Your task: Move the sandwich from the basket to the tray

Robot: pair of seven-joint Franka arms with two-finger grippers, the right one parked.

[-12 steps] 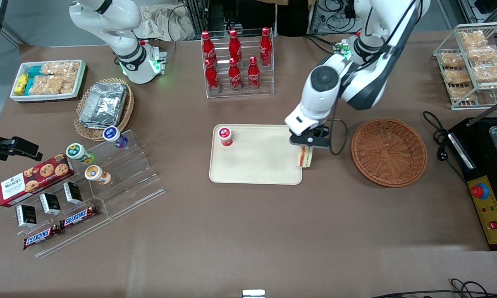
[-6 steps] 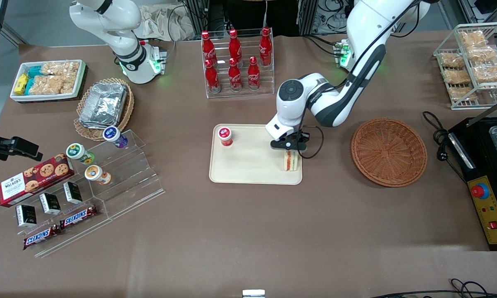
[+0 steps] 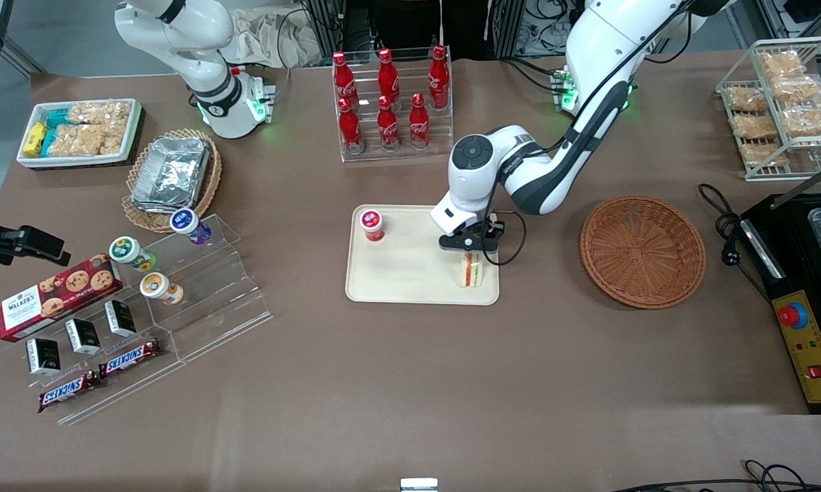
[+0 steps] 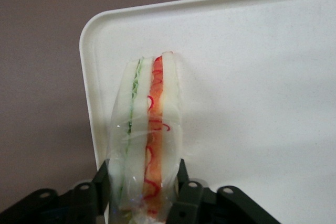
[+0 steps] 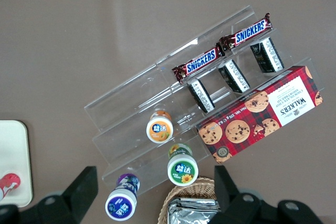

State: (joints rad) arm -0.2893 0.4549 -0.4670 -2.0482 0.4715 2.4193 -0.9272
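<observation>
1. The sandwich [image 4: 149, 135] stood on edge, clamped between the gripper [image 3: 470, 247] fingers [image 4: 100, 184].
2. It was over the tray [image 3: 410, 273] corner nearest the basket [image 3: 642, 250], probably touching its surface.
3. A red-capped cup [image 3: 371, 225] stood on the tray, well apart.

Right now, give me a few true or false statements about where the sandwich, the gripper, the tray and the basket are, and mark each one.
1. The gripper is shut on the sandwich. True.
2. The sandwich lies in the basket. False: it is held over the tray, and nothing shows in the basket.
3. A red-capped cup stands on the tray. True.
4. The sandwich is over the middle of the tray. False: it is near a corner of the tray, toward the basket.
5. The red bottles stand on the tray. False: they sit in a clear rack farther from the front camera.
</observation>
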